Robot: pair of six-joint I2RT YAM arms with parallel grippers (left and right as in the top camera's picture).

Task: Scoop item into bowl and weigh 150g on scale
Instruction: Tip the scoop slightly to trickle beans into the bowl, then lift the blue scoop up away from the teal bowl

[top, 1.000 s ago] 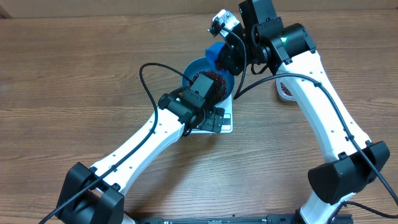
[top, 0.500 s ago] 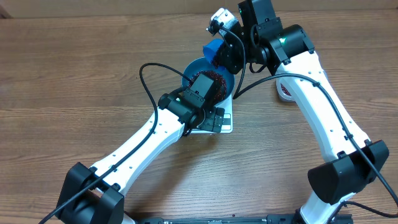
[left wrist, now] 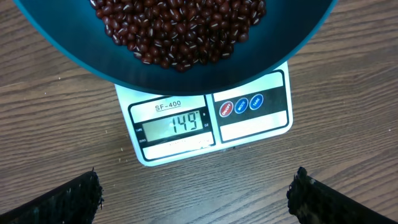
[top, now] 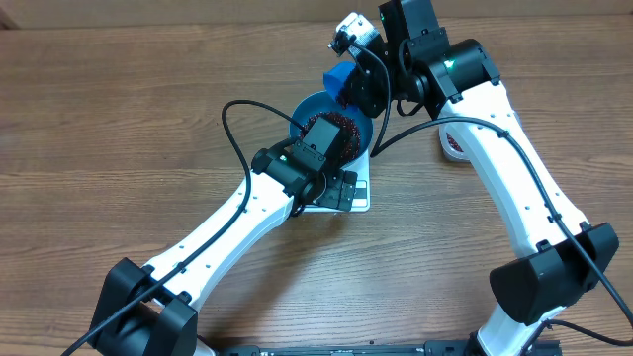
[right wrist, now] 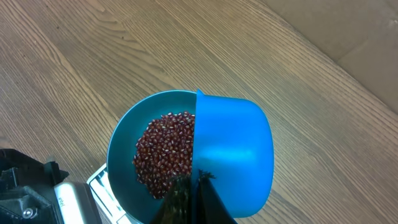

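Wooden desk [left wrist: 62, 93]: white square scale [left wrist: 249, 127] (reading 149) under blue plastic bowl [left wrist: 292, 25] of red-brown beans [left wrist: 180, 31]. Left pincer [left wrist: 196, 199] wide; right pincer [right wrist: 191, 196] grips blue scoop [right wrist: 233, 149].

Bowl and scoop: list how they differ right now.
The bowl sits on the scale; the scoop is held up by the right gripper. The bowl is wider and a darker teal; the scoop is smaller and brighter blue. The bowl shows beans; the scoop shows only its outside. Both are blue.

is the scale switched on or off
On: the scale shows 149 on its display, with the bowl of beans sitting on it.
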